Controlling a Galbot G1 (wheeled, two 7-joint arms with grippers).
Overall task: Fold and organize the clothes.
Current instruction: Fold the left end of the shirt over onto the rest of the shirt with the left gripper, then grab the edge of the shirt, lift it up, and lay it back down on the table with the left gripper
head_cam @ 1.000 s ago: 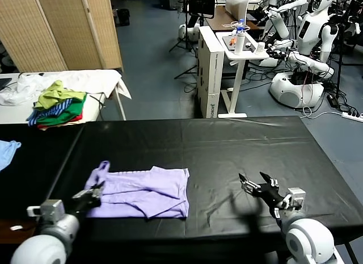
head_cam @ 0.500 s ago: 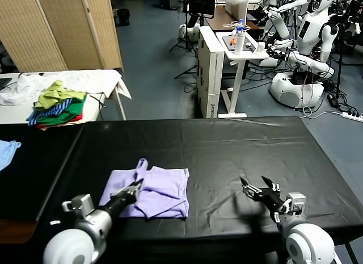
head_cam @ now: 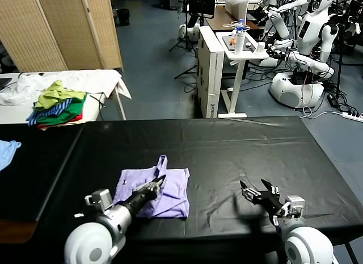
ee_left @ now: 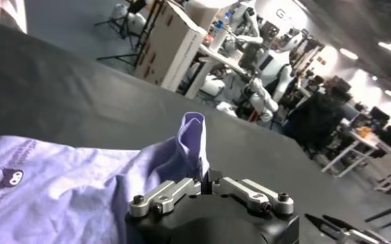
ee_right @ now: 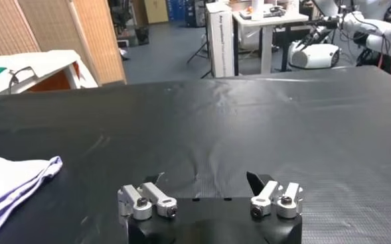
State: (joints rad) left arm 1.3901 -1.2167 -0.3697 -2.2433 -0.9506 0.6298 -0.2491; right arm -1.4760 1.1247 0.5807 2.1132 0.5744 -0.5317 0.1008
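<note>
The T-shirt point(head_cam: 164, 190) is pale lavender, and the left wrist view shows a small purple-and-white print near one edge of it point(ee_left: 9, 178). The worktop point(head_cam: 227, 145) under it is covered in black cloth. The left gripper point(head_cam: 157, 181) and right gripper point(head_cam: 256, 188) are black, with silver metal links at the fingers point(ee_right: 149, 195). On a white-covered side table point(head_cam: 96, 82) lies a pile of clothes point(head_cam: 57, 105) in green, yellow-green, blue-and-white stripes and red. A light blue garment point(head_cam: 7, 150) lies at the far left. The folding screen point(head_cam: 62, 25) is tan woven.

Black table point(head_cam: 227, 145) bears the lavender T-shirt point(head_cam: 170, 187).
</note>
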